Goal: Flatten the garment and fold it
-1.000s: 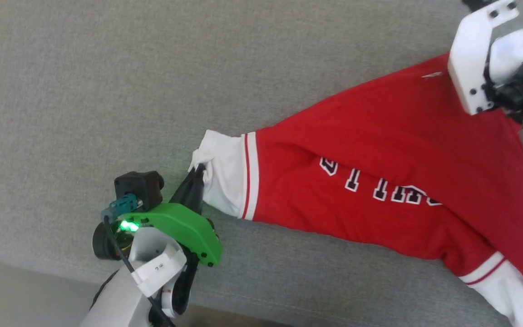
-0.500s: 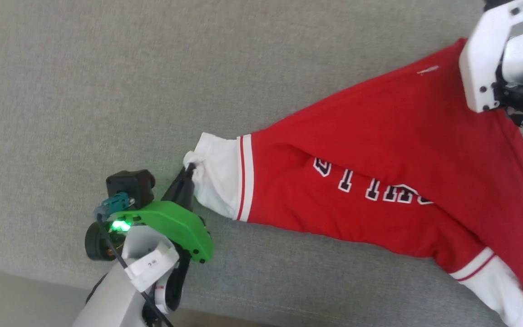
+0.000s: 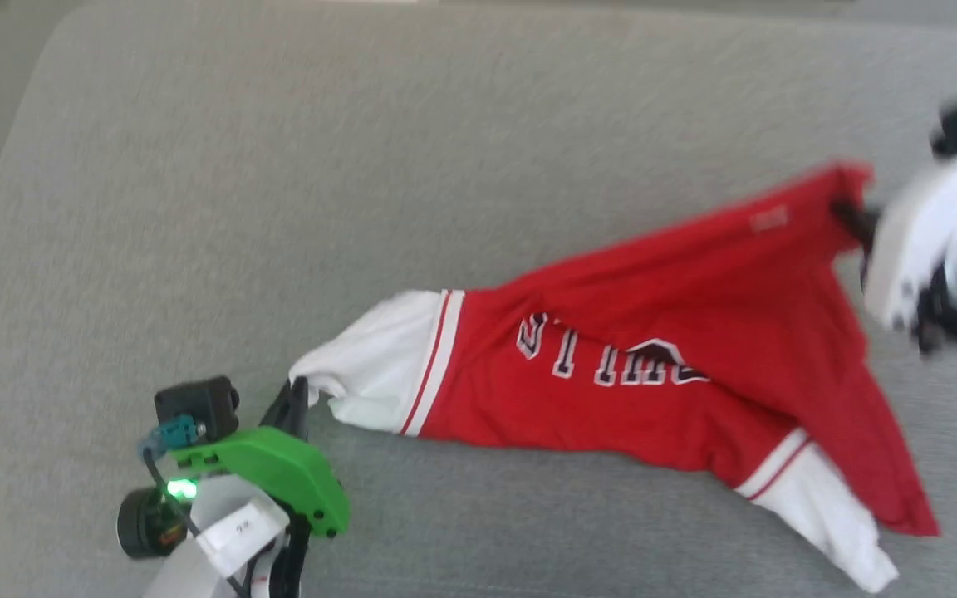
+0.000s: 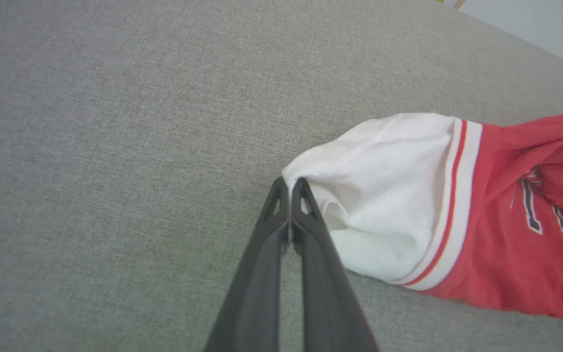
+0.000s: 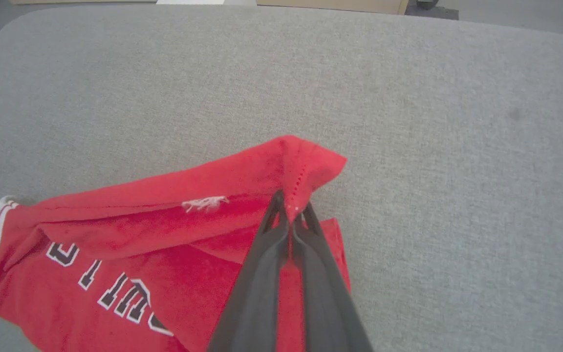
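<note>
**Head view.** The shirt (image 3: 694, 324) lies across the grey cushion (image 3: 279, 166), running from the centre to the lower right. It seems to be held at two far-apart points so it can be drawn out flat before any fold. At lower left, the left gripper (image 3: 300, 389) is clenched on the tip of a white sleeve (image 3: 379, 374). At the right edge, the right gripper (image 3: 848, 218) meets a red corner (image 3: 848, 178), but motion blur smears that arm and the jaws cannot be read here. The lettering (image 3: 603, 361) faces up and is creased, so not every letter can be made out. The second sleeve (image 3: 819, 519) trails toward the bottom edge.

**Left wrist view.** The left gripper (image 4: 290, 188) has its two fingers pressed together, with a pinch of the sleeve's cuff edge between the tips. The sleeve puckers toward the grip, which suggests tension along the cloth. The rest of the shirt is cut off at the right border.

**Right wrist view.** The right gripper (image 5: 289, 203) is closed on the stitched red corner, which is lifted and folded over the tips, apparently to pull against the other grip. I cannot tell whether this corner is hem or shoulder. The fingers cover the cloth beneath them, and the lower shirt runs out of frame.
</note>
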Controlling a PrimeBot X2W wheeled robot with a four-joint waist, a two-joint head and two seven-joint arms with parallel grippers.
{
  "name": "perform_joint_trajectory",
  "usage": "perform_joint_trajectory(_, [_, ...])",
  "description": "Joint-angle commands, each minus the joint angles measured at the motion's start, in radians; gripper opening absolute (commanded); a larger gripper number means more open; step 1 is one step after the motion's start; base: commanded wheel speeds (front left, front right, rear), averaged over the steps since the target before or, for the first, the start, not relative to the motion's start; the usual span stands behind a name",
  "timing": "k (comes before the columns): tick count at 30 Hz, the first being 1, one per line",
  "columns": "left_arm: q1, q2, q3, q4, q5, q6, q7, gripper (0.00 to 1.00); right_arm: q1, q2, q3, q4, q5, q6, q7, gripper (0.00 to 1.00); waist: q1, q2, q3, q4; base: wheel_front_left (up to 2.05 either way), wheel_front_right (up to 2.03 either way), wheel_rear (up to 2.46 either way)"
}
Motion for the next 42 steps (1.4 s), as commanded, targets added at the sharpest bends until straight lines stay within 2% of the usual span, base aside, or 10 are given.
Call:
perform_joint_trajectory(1, [0.015, 0.004, 0.002, -0.003, -0.016, 0.007, 0.003, 0.00, 0.055, 0.004, -0.021, -0.023, 0.007, -0.001, -0.001, 0.00, 0.0000, -0.0001, -0.109, -0.087, 0.00, 0.00, 0.00])
perform_joint_trajectory(10, [0.083, -0.001, 0.001, -0.014, -0.040, 0.013, -0.003, 0.00, 0.426, 0.106, -0.159, -0.208, 0.040, -0.001, 0.075, 0.00, 0.0000, -0.0001, -0.174, -0.114, 0.00, 0.00, 0.00])
perform_joint_trajectory(17, [0.094, -0.008, 0.013, -0.021, -0.054, -0.004, -0.043, 0.00, 0.537, 0.183, -0.214, -0.273, 0.063, -0.001, 0.099, 0.00, 0.0000, -0.0001, -0.201, -0.110, 0.00, 0.00, 0.00])
perform_joint_trajectory(20, [0.067, -0.005, 0.026, -0.024, -0.063, -0.023, -0.058, 0.00, 0.519, 0.191, -0.225, -0.292, 0.069, -0.001, 0.103, 0.00, 0.0000, -0.0001, -0.218, -0.105, 0.00, 0.00, 0.00])
perform_joint_trajectory(24, [-0.021, 0.018, 0.046, -0.036, -0.071, -0.054, -0.047, 0.00, 0.444, 0.169, -0.229, -0.327, 0.071, -0.001, 0.132, 0.00, 0.0000, -0.0001, -0.250, -0.096, 0.00, 0.00, 0.00])
perform_joint_trajectory(30, [-0.243, 0.071, 0.051, -0.050, -0.040, -0.101, 0.011, 0.00, 0.277, 0.095, -0.221, -0.356, 0.084, -0.001, 0.229, 0.00, 0.0000, -0.0001, -0.288, -0.081, 0.00, 0.00, 0.00])
perform_joint_trajectory(35, [-0.441, 0.087, 0.057, -0.036, -0.013, -0.124, 0.040, 0.00, 0.145, 0.051, -0.227, -0.370, 0.103, -0.001, 0.300, 0.00, 0.0000, -0.0001, -0.302, -0.074, 0.00, 0.00, 0.00])
perform_joint_trajectory(42, [-0.673, 0.109, 0.056, 0.046, 0.022, -0.161, 0.073, 0.00, -0.001, 0.040, -0.226, -0.368, 0.108, -0.001, 0.341, 0.00, 0.0000, -0.0001, -0.302, -0.076, 0.00, 0.00, 0.00])
